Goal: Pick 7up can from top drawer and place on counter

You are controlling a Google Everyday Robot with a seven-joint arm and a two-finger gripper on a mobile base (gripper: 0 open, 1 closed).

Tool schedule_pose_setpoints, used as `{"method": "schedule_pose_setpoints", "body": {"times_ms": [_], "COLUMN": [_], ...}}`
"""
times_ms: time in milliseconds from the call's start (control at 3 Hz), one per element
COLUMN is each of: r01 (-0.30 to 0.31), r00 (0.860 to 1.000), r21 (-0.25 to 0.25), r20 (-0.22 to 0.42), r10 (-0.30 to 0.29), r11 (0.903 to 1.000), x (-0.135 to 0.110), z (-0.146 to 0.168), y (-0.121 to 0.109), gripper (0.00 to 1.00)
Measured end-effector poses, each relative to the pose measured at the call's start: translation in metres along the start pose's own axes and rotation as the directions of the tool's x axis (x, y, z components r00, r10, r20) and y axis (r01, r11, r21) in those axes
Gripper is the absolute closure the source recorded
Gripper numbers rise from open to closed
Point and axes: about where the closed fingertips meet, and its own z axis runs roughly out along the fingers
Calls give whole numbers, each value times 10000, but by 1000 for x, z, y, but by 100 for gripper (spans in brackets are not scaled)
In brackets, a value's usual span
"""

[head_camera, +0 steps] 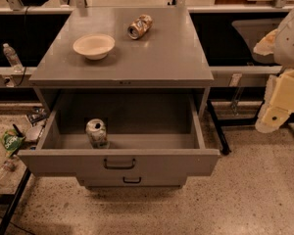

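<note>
The 7up can (96, 132) stands upright inside the open top drawer (118, 163), near the front left of its floor. It is pale silvery with faint green marks and a shiny top. The drawer is pulled fully out, with a black bar handle on its front panel. The grey counter (166, 58) lies above and behind it. My arm and gripper (270, 117) hang at the far right edge of the view, beside the cabinet and well to the right of the drawer, apart from the can. Nothing shows in the gripper.
A pale bowl (94, 46) and a brown-and-gold can (139, 26) lying on its side sit on the counter. A shorter drawer front (132, 180) is below. A water bottle (12, 57) and green packet (11, 142) are at left. Black table legs (218, 129) stand at right.
</note>
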Motion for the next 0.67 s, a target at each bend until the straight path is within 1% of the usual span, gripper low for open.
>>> {"method": "schedule_pose_setpoints", "body": {"times_ms": [333, 667], "r01": [5, -196], "r00": [9999, 9935], "r21": [107, -323], "r20": [103, 1114], "r10": [-6, 231], "r11": [9999, 9993], "x": [-3, -16], "z": [-1, 29], "y": [0, 1], "gripper": [0, 0]}}
